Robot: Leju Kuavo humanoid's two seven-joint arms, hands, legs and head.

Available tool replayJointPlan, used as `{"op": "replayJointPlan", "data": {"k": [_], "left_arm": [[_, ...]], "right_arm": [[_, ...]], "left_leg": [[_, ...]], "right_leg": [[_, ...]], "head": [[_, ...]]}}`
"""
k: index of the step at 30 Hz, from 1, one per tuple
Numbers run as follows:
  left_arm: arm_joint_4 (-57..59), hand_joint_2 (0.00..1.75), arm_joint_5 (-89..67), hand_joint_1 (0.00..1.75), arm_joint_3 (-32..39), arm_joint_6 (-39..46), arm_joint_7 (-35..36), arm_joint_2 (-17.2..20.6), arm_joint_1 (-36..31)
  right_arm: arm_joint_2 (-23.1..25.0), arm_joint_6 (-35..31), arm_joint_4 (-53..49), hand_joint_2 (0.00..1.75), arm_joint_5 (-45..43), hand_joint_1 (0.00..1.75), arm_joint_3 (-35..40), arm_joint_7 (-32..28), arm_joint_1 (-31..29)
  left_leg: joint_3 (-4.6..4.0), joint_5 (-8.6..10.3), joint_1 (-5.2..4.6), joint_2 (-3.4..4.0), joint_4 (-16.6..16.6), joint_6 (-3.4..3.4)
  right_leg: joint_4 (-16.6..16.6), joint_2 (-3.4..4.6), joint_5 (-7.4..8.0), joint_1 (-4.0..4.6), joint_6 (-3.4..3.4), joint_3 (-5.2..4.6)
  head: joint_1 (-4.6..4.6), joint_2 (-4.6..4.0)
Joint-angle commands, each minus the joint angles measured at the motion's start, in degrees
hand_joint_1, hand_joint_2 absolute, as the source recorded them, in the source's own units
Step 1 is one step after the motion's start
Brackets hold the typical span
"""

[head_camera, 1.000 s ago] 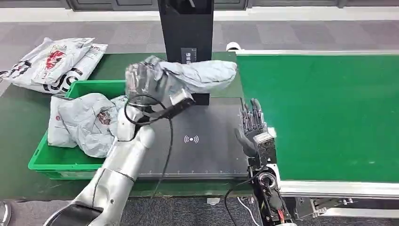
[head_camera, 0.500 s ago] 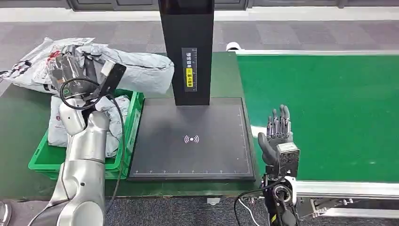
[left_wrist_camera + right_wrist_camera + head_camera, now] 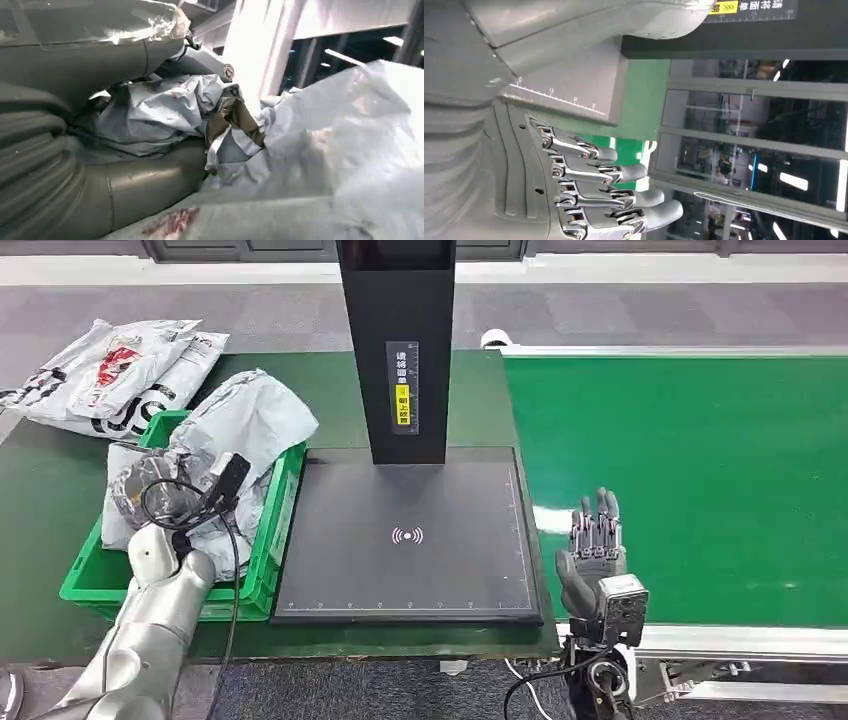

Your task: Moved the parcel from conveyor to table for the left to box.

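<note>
Parcel: grey poly mailer in my left hand, stretching toward 1 o'clock over the green crate.
Right hand: fingers apart, holding nothing.

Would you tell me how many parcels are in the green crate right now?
2 visible: one grey parcel propped over the green crate rim, gripped by the left hand; another parcel beneath. More may be hidden.

Left hand on top of the parcels; grip not readable. Green bin largely covered by bags. Scanner column chopped off at the top edge. Label print on it too small to read. Left wrist close-up smeared and blurred.
</note>
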Motion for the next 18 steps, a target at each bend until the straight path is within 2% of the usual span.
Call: {"op": "replayJointPlan", "data": {"k": [1,10,12,15,16,17,18], "left_arm": [[7.51,1.75,0.1,1.75,-3.89,-0.26,0.02,2.24,-0.09],[7.73,1.75,-0.4,1.75,-3.78,-0.26,0.86,1.88,0.77],[13.28,1.75,0.06,1.75,-3.08,-1.56,1.23,2.02,0.8],[14.83,1.75,0.83,1.75,-2.28,-14.65,1.38,1.04,4.02],[15.62,1.75,3.7,1.75,0.29,-22.9,0.49,0.52,4.27],[15.49,1.75,2.07,1.75,-0.57,-23.09,3.72,0.66,4.67],[16.06,1.75,-1.09,0.98,-4.46,-26.47,10.61,1.37,4.78]], "right_arm": [[-2.43,-0.07,4.28,1.75,-0.18,0.0,1.27,0.0,-1.47],[-2.66,0.14,4.51,1.75,-0.2,0.0,1.66,0.31,-1.72],[-2.74,0.48,5.55,1.75,-0.18,0.0,1.65,-0.07,-2.62],[-2.62,1.78,7.34,1.75,0.35,0.0,1.62,0.49,-4.23],[-2.52,2.58,8.49,1.75,0.77,0.0,1.55,0.83,-5.38],[-2.22,2.82,8.86,1.75,0.95,0.0,1.32,1.01,-5.87],[-2.05,3.69,9.63,1.75,1.52,0.0,1.68,1.52,-6.75]], "left_leg": [[0.18,0.0,-0.01,0.09,-0.1,-0.01],[0.31,0.1,0.03,0.12,-0.23,-0.06],[0.32,0.1,0.03,0.12,-0.21,-0.06],[0.58,0.07,-0.07,0.22,-0.3,-0.05],[0.58,0.12,-0.02,0.25,-0.37,-0.05],[0.66,0.06,-0.11,0.25,-0.33,-0.05],[0.67,0.1,-0.07,0.3,-0.41,-0.05]], "right_leg": [[-0.09,0.03,0.02,0.0,-0.02,0.15],[-0.18,0.01,0.1,0.05,-0.05,0.22],[-0.16,0.0,0.09,0.05,-0.05,0.24],[-0.15,0.12,0.06,-0.05,-0.04,0.42],[-0.26,0.13,0.13,0.0,-0.06,0.44],[-0.13,0.16,0.04,-0.09,-0.06,0.48],[-0.23,0.18,0.11,-0.05,-0.08,0.53]], "head": [[0.0,-0.02],[0.0,0.0],[0.0,-0.02],[0.0,-0.02],[0.0,-0.02],[0.02,-0.02],[0.0,-0.02]]}}
